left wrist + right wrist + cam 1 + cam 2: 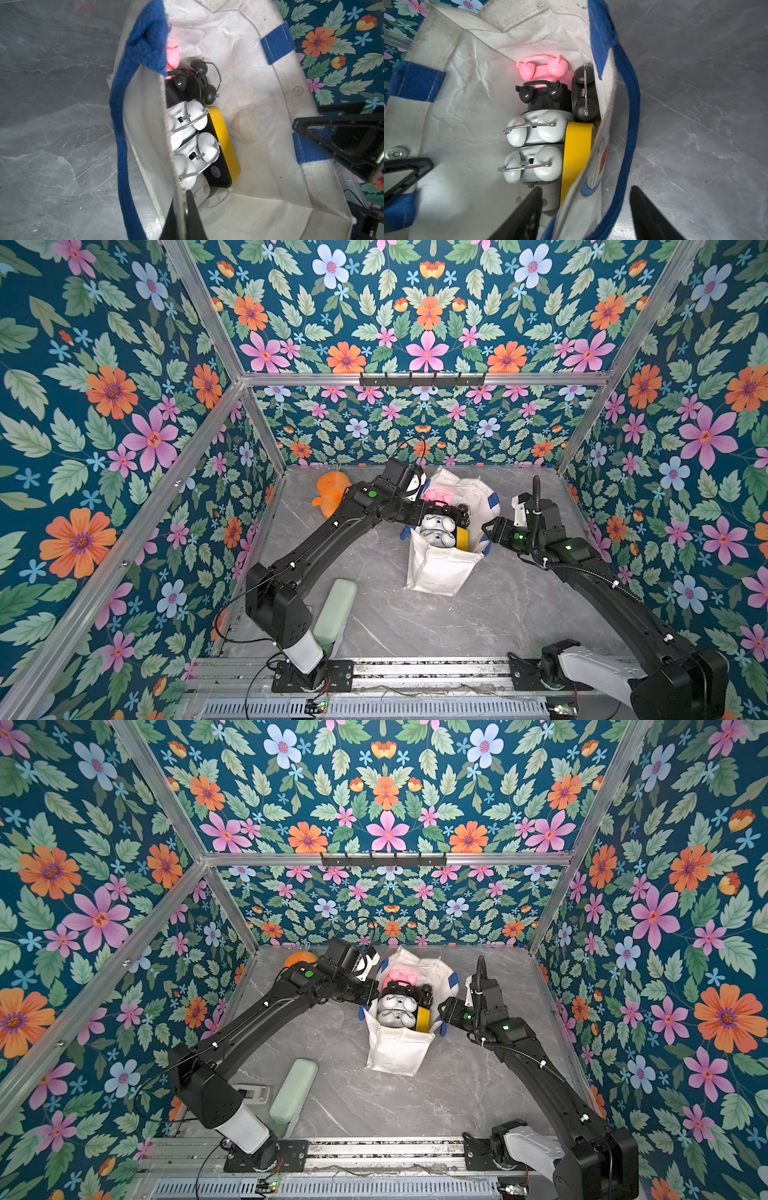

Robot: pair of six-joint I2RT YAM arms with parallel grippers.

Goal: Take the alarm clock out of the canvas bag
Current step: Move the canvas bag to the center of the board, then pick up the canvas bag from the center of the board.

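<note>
Right wrist view: the off-white canvas bag with blue strap handles (467,124) stands open with every clock inside it. There is a pink twin-bell alarm clock (543,68), two black twin-bell clocks (546,97) and two white twin-bell clocks (533,131), packed beside a flat yellow-faced block (577,149). In both top views the bag sits just below the middle of the frame. The left gripper (185,199) is clamped on the bag's rim. The right gripper (586,187) has its jaws apart, astride the opposite wall and strap, one finger inside. I judge the mouth is being readied; no clock is out, so grasping and lifting remain.
</note>
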